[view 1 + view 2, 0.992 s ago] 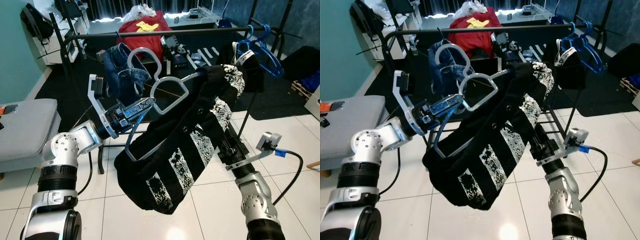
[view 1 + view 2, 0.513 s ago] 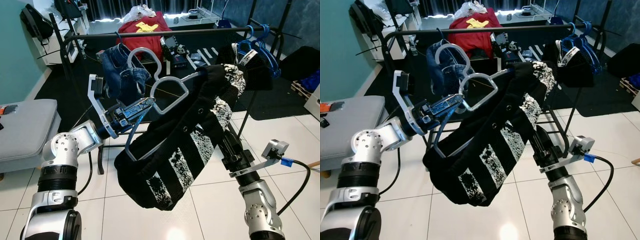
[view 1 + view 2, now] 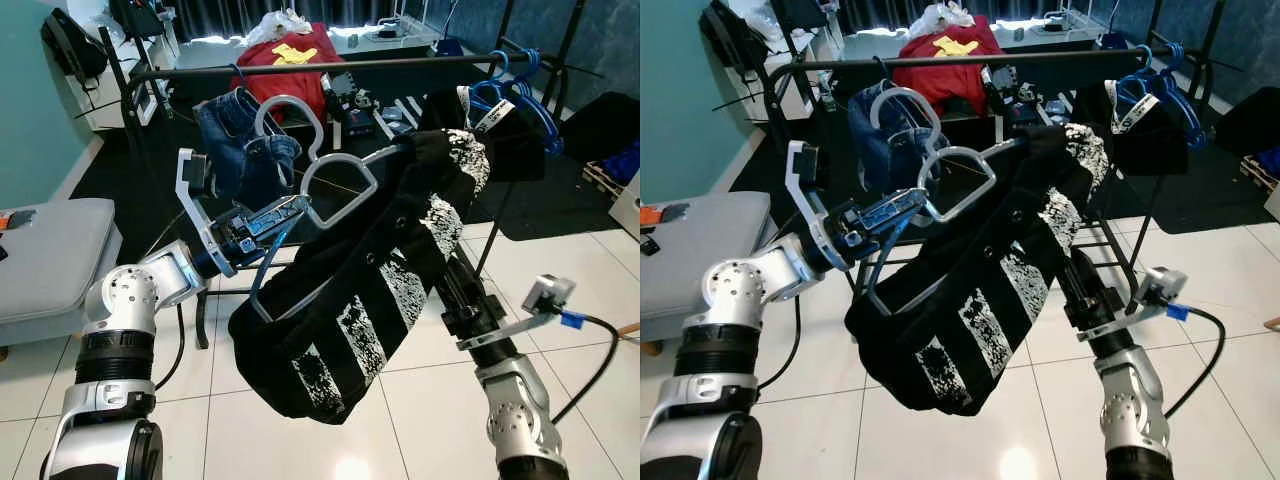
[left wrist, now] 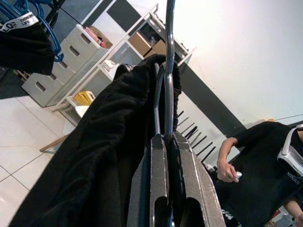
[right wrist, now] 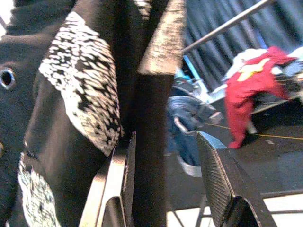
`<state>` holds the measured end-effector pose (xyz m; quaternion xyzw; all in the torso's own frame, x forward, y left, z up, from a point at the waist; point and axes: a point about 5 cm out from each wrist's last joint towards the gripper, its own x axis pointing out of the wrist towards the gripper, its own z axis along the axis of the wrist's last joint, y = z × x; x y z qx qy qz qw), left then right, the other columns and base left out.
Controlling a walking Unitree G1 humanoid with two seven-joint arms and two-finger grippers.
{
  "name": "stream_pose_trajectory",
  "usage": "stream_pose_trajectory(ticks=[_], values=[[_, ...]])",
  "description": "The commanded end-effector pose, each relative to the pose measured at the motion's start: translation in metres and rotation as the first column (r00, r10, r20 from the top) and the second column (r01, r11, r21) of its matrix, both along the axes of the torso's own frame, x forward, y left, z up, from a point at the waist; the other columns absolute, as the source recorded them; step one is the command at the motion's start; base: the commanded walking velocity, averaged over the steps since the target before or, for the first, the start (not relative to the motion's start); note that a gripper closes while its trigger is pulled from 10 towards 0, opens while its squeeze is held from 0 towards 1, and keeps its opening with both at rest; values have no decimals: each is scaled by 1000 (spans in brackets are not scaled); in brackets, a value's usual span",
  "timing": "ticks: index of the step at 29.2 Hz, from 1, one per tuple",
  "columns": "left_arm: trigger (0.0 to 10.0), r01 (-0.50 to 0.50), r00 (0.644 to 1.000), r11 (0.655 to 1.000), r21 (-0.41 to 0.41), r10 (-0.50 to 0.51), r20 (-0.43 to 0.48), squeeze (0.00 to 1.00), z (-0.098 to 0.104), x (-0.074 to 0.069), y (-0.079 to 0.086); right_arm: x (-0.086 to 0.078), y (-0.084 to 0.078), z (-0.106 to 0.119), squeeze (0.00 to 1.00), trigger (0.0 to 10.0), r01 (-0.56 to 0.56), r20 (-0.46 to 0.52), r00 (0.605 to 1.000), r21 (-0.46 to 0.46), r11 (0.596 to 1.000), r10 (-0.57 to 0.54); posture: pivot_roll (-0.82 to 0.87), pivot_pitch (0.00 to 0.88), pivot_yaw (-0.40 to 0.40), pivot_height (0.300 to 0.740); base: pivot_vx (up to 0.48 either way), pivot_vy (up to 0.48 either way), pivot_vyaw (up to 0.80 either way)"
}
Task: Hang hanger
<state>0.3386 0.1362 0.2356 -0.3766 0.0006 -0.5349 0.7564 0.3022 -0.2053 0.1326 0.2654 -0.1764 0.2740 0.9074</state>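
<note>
A: Where's the hanger (image 3: 335,180) sitting?

B: Centre of the head views, just below the black rail (image 3: 330,66) of the clothes rack that crosses the upper part of the frame. Its hook curls up under the rail but isn't over it. One grey hanger, carrying one black garment with white stripes (image 3: 370,290) that droops toward the lower middle.

A: And the left gripper (image 3: 268,218)?

B: Clamped on the hanger's shoulder wire by the neck, left of centre. The wrist view shows the wire pinched tight between the two fingers (image 4: 158,184).

A: The right one?

B: The right gripper (image 3: 1072,270) reaches up from the lower right, into the hem side of the garment. In its wrist view the fingers (image 5: 222,184) stand apart with a fold of the black cloth running down between them, against one finger. I can't tell whether they're squeezing it.

A: How much room on the rail?

B: A bare stretch in the middle. Left of it hangs one pair of blue jeans (image 3: 245,140); toward the right end a bunch of blue hangers (image 3: 520,95), too bunched to count, with a dark garment (image 3: 500,140) on them.

A: Anything at the edges?

B: One grey cushion (image 3: 45,250) at the left edge, white tiled floor (image 3: 560,260) in the lower part, a red cloth (image 3: 290,60) behind the rail at top centre. In the left wrist view, one person in a black shirt (image 4: 258,175) at lower right.
</note>
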Motion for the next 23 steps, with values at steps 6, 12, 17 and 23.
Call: stream_pose_trajectory(ticks=[6, 12, 17, 23], values=[[0, -18, 999, 1000, -9, 19, 31, 0, 4, -1, 2, -5, 31, -3, 0, 10000, -254, -27, 967, 7, 967, 254, 56, 66, 78, 740, 0, 0, 0], [0, -21, 999, 1000, -5, 21, 26, 0, 3, -1, 1, -9, 38, -6, 0, 10000, -308, -41, 951, -12, 951, 307, 55, 70, 85, 740, 0, 0, 0], [0, -5, 1000, 1000, -5, 6, 27, 0, 3, -2, -3, -3, 33, -7, 0, 10000, -233, -52, 972, -45, 972, 230, 53, 73, 86, 740, 0, 0, 0], [0, 21, 999, 1000, -9, -21, 34, 0, 5, -5, -6, 8, 27, -7, 0, 10000, -146, -87, 986, -67, 987, 140, 54, 76, 85, 740, 0, 0, 0]])
